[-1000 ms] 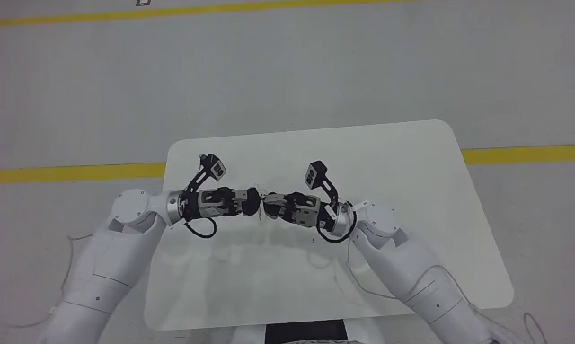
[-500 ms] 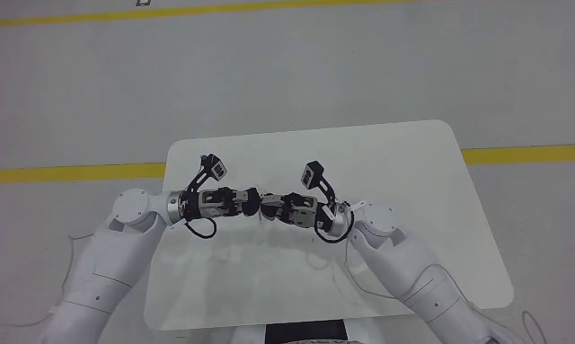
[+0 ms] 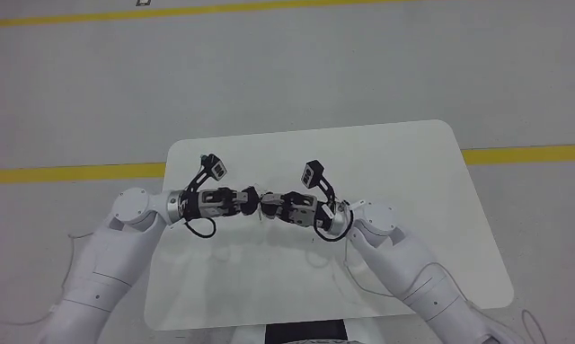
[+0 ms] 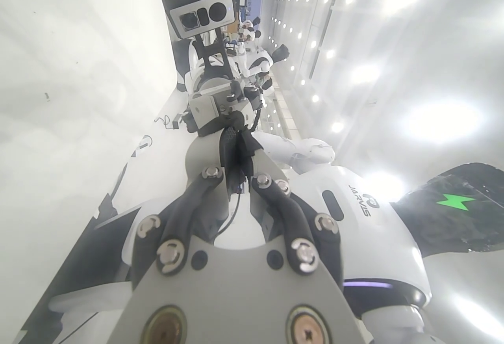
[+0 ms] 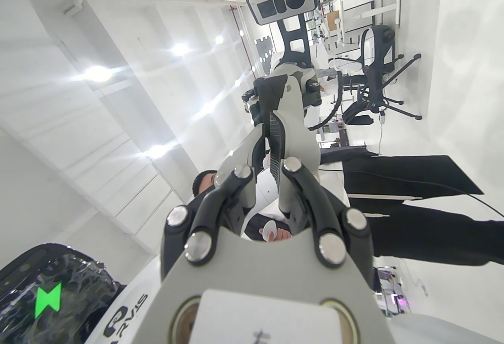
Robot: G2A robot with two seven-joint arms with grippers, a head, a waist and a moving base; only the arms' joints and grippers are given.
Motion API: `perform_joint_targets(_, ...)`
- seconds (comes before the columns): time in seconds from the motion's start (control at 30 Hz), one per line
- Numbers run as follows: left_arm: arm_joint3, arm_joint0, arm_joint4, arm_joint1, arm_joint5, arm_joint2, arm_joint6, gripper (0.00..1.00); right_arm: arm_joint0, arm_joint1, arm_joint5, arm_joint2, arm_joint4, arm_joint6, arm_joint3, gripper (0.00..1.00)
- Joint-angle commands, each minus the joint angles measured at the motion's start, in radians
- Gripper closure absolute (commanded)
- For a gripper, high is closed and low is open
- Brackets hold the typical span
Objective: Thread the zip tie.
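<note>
Left pincer [image 3: 253, 201] and right pincer [image 3: 267, 203] meet, pinched closed; from above, perhaps the zip tie [image 3: 260, 212] between.

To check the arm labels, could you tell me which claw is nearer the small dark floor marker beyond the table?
Left, narrowly. The left claw sits toward the marker; the right claw faces it tip to tip, slightly farther off.

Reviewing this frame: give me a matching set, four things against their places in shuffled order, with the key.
1 white rounded table
2 nearer yellow floor stripe
3 small dark floor marker
4 thin pale zip tie

A where left gripper and right gripper meet
B beyond the far yellow stripe
C beneath both arms
D running out from both table sides

Pairs: 1-C, 2-D, 3-B, 4-A
</note>
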Motion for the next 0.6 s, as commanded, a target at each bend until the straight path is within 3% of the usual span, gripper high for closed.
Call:
perform_joint_targets(0.0,0.003,-0.001,-0.002,0.001,-0.002,-0.003,0.000,1.00,-0.003,0.002,-0.003,0.009,0.003,-0.002,0.001,0.00)
perform_joint_targets(0.3,0.009,0.000,-0.010,0.004,-0.010,-0.013,0.001,1.00,-0.028,0.017,-0.013,0.075,0.005,-0.011,-0.010,0.00)
perform_joint_targets(0.57,-0.015,-0.008,-0.006,0.004,-0.013,-0.008,-0.002,1.00,-0.032,0.018,-0.012,0.079,0.000,-0.018,-0.012,0.00)
